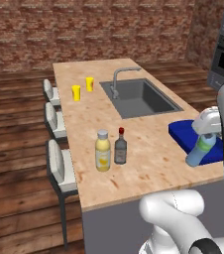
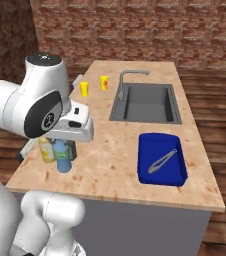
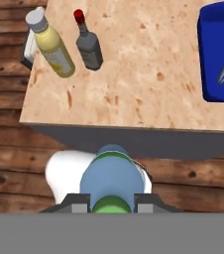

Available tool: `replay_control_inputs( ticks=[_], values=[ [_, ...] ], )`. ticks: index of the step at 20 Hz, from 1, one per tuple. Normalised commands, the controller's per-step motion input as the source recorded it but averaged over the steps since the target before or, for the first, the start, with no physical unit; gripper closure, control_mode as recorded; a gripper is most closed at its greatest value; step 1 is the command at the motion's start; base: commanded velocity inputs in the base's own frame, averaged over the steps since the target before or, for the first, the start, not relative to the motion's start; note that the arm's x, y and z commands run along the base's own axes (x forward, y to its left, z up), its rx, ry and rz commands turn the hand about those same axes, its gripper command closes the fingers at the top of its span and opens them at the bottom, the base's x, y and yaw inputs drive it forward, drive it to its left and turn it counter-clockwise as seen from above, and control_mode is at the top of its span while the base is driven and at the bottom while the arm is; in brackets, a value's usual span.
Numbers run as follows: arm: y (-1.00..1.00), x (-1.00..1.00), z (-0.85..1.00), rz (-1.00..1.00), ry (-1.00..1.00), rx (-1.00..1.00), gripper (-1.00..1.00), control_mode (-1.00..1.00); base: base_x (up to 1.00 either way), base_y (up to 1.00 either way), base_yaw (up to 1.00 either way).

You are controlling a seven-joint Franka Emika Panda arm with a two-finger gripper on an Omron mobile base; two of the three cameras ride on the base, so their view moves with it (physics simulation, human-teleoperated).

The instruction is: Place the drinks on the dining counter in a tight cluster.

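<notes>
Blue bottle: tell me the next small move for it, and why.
Probably carry the blue bottle across toward the yellow bottle and dark bottle, then lower it beside them. The gripper holds it shut in its fingers, raised near the blue tray, while those two already stand close together on the dining counter.

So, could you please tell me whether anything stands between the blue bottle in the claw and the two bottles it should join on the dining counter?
Nothing visible does. The blue bottle is held in the claw; bare counter lies between it and the yellow bottle and dark bottle.

Dining counter (image 1: 148,163), yellow bottle (image 1: 102,151), dark bottle (image 1: 120,146), blue tray (image 2: 162,159), cups (image 1: 76,93)
</notes>
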Motion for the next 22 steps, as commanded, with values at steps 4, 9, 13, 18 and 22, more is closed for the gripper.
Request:
replay_control_inputs(
  ticks=[4,9,13,18,22],
  values=[
    [0.14,0.82,0.0,0.0,0.14,-0.03,1.0,-1.0,0.0,0.0,0.0],
    [0.15,0.98,-0.5,0.0,-0.01,-0.05,1.0,-1.0,0.0,0.0,0.0],
    [0.06,0.85,-0.61,0.0,-0.05,-0.02,1.0,-1.0,0.0,0.0,0.0],
    [0.13,0.62,-0.46,0.0,-0.07,-0.01,1.0,-1.0,0.0,0.0,0.0],
    [0.13,0.61,-0.16,0.0,-0.06,-0.01,1.0,-1.0,0.0,0.0,0.0]
  ],
)
